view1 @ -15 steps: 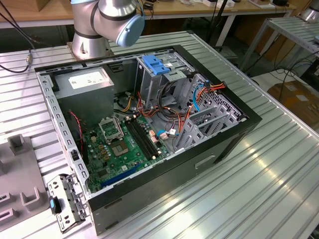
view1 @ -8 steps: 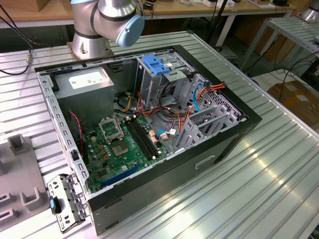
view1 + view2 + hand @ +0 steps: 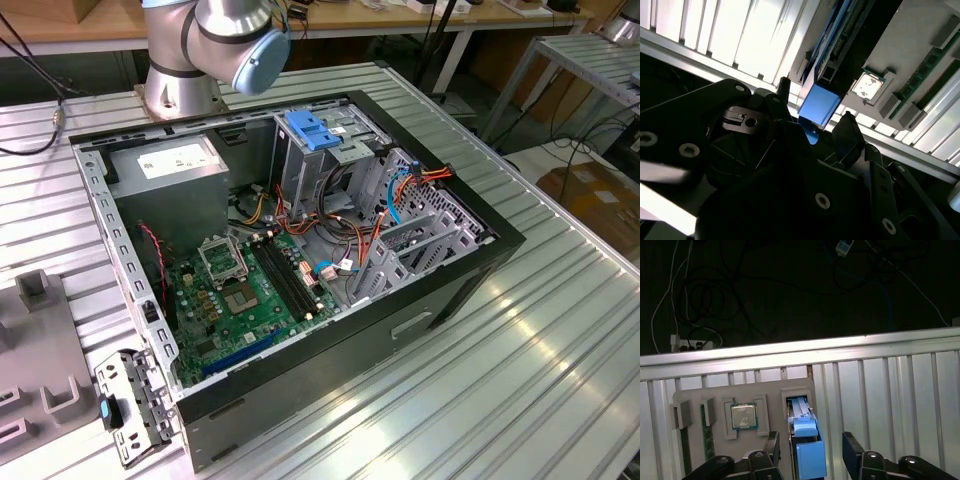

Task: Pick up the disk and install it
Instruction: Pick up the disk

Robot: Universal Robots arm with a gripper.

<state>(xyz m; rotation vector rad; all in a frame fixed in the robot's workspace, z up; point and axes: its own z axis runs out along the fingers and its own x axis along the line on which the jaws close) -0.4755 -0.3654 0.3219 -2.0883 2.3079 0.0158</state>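
The disk (image 3: 810, 457) stands on edge in a slot of a grey parts tray (image 3: 770, 390), its blue plastic frame facing the camera. My gripper (image 3: 812, 444) is open and straddles it, with one dark finger (image 3: 773, 444) close beside the disk. The other finger (image 3: 852, 449) stands a little way off it. In the second wrist view the disk's blue end (image 3: 822, 100) sits between the same two fingers (image 3: 785, 87), and the gripper (image 3: 815, 112) is not clamped on it. In the exterior view the open computer case (image 3: 420, 300) lies on the ribbed metal table.
A processor chip (image 3: 744, 416) and memory sticks (image 3: 706, 415) sit in the tray beside the disk. The table's edge rail (image 3: 800, 352) runs just past the tray, with cables beyond. In the case are a light-blue bracket (image 3: 310, 130), a grey power-supply box (image 3: 175, 160) and the motherboard (image 3: 240, 290).
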